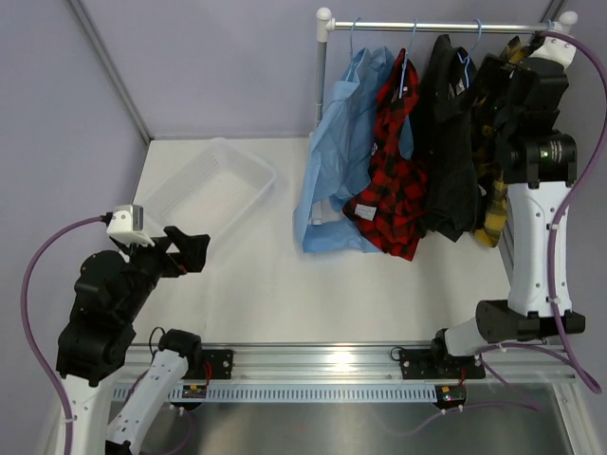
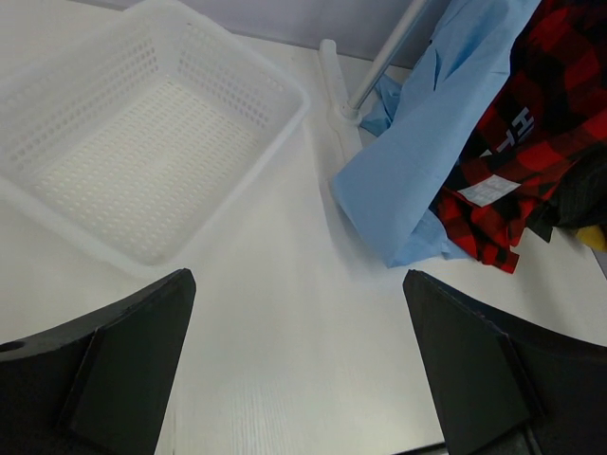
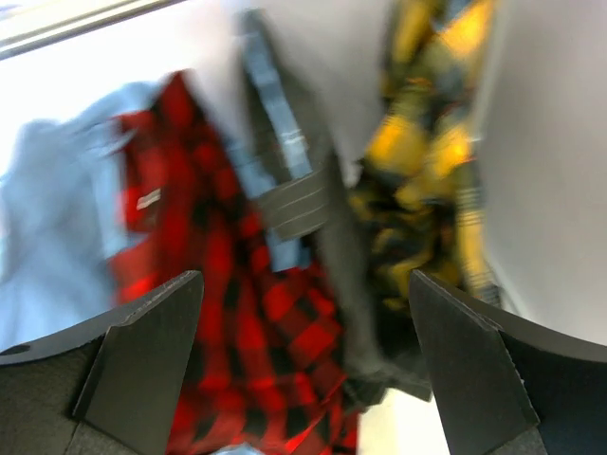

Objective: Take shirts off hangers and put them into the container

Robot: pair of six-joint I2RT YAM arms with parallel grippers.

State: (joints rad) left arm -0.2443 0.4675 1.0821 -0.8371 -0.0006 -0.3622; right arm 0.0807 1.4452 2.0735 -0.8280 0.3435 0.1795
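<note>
White table: four shirts hang on the rail, empty container alongside, presumably for short drops. Your right gripper gapes wide facing them; left gripper hovers wide, empty.

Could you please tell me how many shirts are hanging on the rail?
4: left to right, light blue shirt, red plaid shirt, black shirt, and yellow plaid shirt, partly hidden behind the right arm.
</note>
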